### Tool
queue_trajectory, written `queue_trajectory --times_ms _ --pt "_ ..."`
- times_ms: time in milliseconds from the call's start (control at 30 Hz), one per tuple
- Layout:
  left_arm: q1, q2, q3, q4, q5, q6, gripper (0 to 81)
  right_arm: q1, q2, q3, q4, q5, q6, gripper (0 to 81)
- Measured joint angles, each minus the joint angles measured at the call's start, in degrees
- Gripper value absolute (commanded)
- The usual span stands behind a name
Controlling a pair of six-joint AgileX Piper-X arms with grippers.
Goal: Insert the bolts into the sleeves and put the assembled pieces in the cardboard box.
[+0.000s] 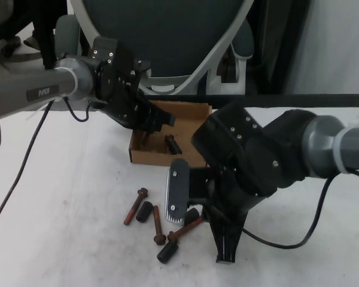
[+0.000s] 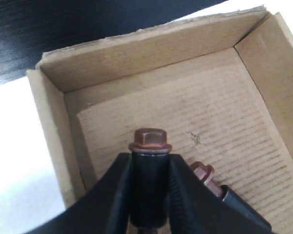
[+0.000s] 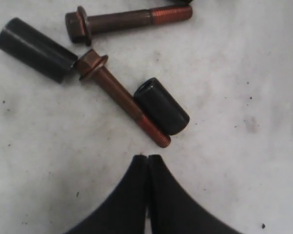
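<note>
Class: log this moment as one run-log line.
left gripper shut on assembled piece over cardboard box | right gripper shut by loose bolts and sleeves

Loose bolts [image 1: 134, 207] and sleeves [image 1: 144, 211] lie before the cardboard box [image 1: 149, 156].

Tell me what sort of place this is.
Probably a lab or office workbench: white-covered bench, grey office chair behind it, loose copper-coloured metal bolts and black cylindrical sleeves beside a brown cardboard box.

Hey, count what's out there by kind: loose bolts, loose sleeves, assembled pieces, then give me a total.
Loose bolts: 3
Loose sleeves: 3
Assembled pieces: 2, one lying in the cardboard box, one in the left gripper
Total: 8
</note>
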Motion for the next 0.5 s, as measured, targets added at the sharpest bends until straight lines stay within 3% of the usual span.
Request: queue_trajectory --times_ms 67,233,267,500 --pt "0.0 0.0 0.0 0.0 0.0 0.0 14.9 0.0 0.3 0.0 0.0 0.1 -0.4 6.8" --pt "0.0 0.0 -0.2 -0.1 0.0 0.1 47.5 0.0 0.3 0.0 -1.5 0.3 -1.0 30.2" --pt "0.0 0.0 -0.1 -0.1 0.0 0.1 50.4 0.0 0.3 0.0 -1.5 0.3 -1.0 32.3" --pt "0.9 0.0 -0.4 0.0 3.6 -1.4 46.3 0.1 0.3 0.0 -3.3 0.4 -4.2 29.5"
